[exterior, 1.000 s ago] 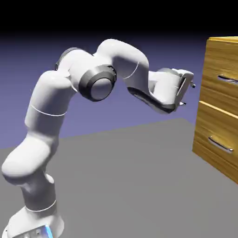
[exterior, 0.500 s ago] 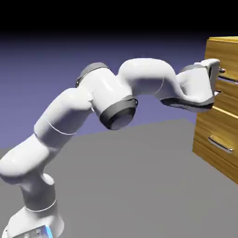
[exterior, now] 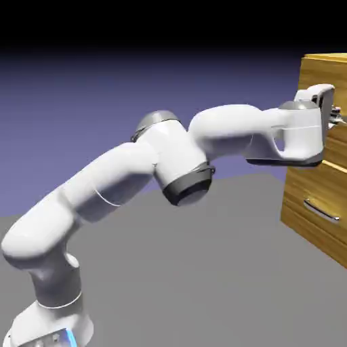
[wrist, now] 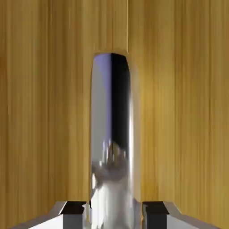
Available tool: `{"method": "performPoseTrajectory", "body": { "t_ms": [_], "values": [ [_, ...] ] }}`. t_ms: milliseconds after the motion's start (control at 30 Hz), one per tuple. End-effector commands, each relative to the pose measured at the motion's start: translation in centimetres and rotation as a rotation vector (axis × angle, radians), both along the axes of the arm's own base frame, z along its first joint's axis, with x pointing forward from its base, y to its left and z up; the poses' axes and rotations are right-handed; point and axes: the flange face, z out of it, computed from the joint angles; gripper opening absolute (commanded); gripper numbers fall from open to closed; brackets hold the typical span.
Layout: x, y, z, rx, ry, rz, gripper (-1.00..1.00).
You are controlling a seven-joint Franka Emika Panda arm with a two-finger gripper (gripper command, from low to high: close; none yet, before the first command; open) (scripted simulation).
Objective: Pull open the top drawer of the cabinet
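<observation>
In the exterior view, relative to the cabinet (exterior: 318, 186), the gripper (exterior: 337, 121) is at its upper front, by the top drawer (exterior: 335, 149); the lower handle (exterior: 321, 210) is lower on that front. In the hand view, the fingertips (wrist: 154, 214) pinch the top drawer's handle (wrist: 110, 134)

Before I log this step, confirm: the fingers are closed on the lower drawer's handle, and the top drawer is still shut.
The handle is wrong: the fingers are closed on the top drawer's handle, as the hand and exterior views show. The top drawer being shut stands.
</observation>
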Motion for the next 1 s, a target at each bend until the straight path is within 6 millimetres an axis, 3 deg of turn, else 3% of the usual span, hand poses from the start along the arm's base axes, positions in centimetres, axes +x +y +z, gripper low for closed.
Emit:
{"method": "performPoseTrajectory", "body": {
  "t_ms": [0,600,967],
  "values": [
    [-0.5,0.0,0.0,0.000,0.000,0.000,-1.00],
    [-13.3,0.0,0.0,0.000,0.000,0.000,-1.00],
    [-19.0,0.0,0.0,0.000,0.000,0.000,-1.00]
  ]
}}
